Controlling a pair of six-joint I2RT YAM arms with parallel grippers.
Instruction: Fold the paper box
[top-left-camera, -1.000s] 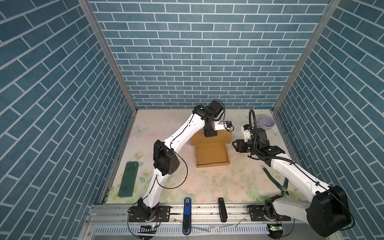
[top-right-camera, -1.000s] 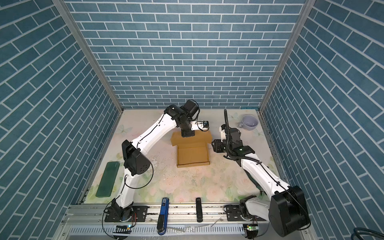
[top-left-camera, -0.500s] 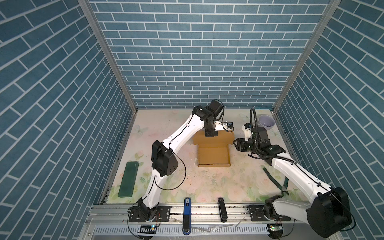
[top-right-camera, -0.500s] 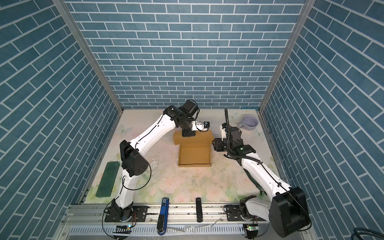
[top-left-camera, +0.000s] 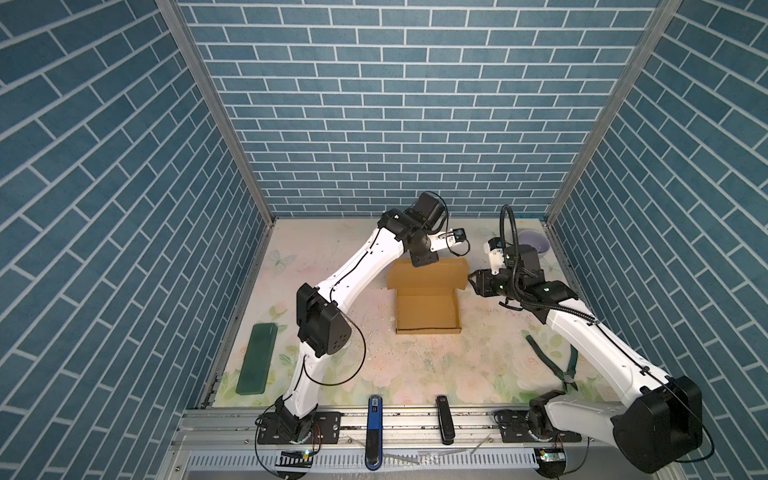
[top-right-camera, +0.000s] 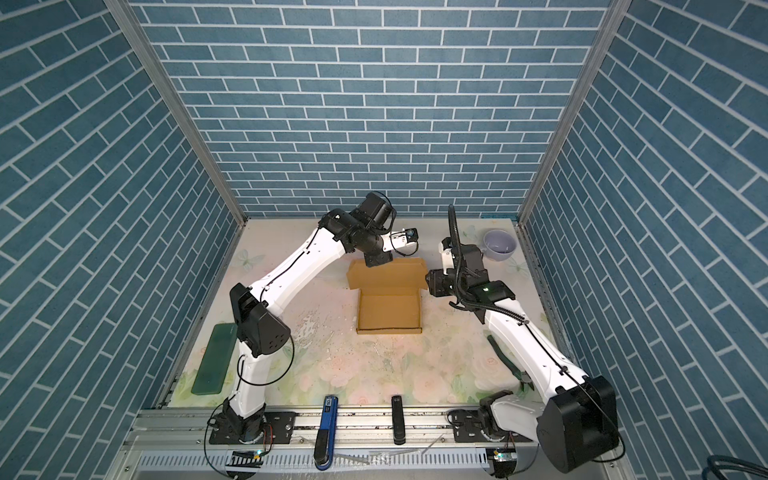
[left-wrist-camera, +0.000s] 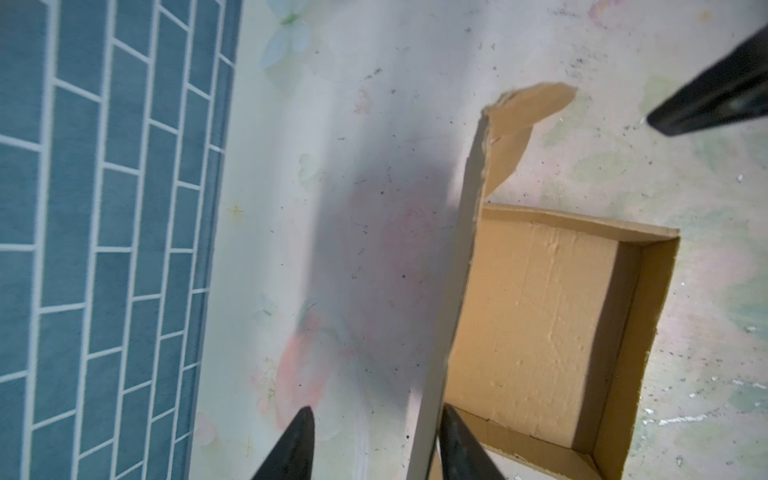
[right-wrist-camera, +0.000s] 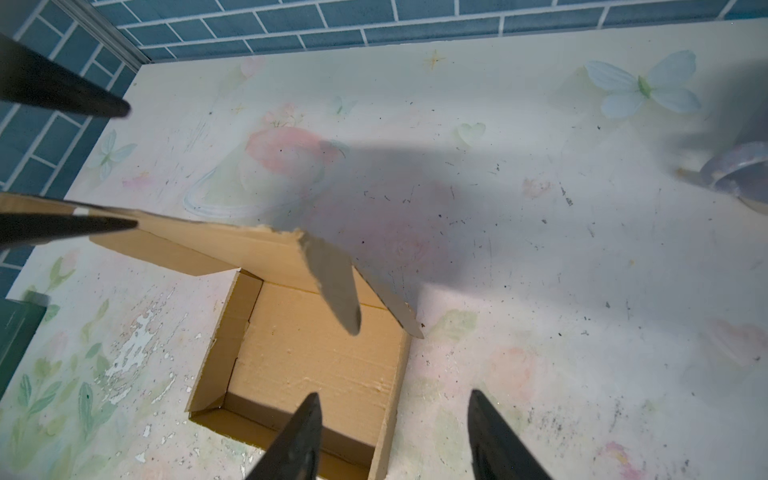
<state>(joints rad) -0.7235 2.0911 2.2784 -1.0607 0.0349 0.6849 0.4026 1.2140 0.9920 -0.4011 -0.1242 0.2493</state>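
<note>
So the box (top-left-camera: 428, 309) sits on the table (top-left-camera: 415, 374) around the middle, a bit toward the back wall, tray open and lid (top-left-camera: 428, 272) standing up at the far side. Both top views give you the layout but hide the fingertips under the wrists. The left wrist view sorts that out: the left gripper (left-wrist-camera: 376, 415) is spread, with the lid's top edge running edge-on between the fingers, right against one and well clear of the other, so no pinch. The right wrist view shows the same thing from the side, fingers (right-wrist-camera: 70, 226) straddling the lid. The right gripper (right-wrist-camera: 395, 395) is spread too, holding nothing, hovering high above the table to the right of the box, near the lid's side flap. The mug (top-right-camera: 500, 246) shows whole only from the top.
</note>
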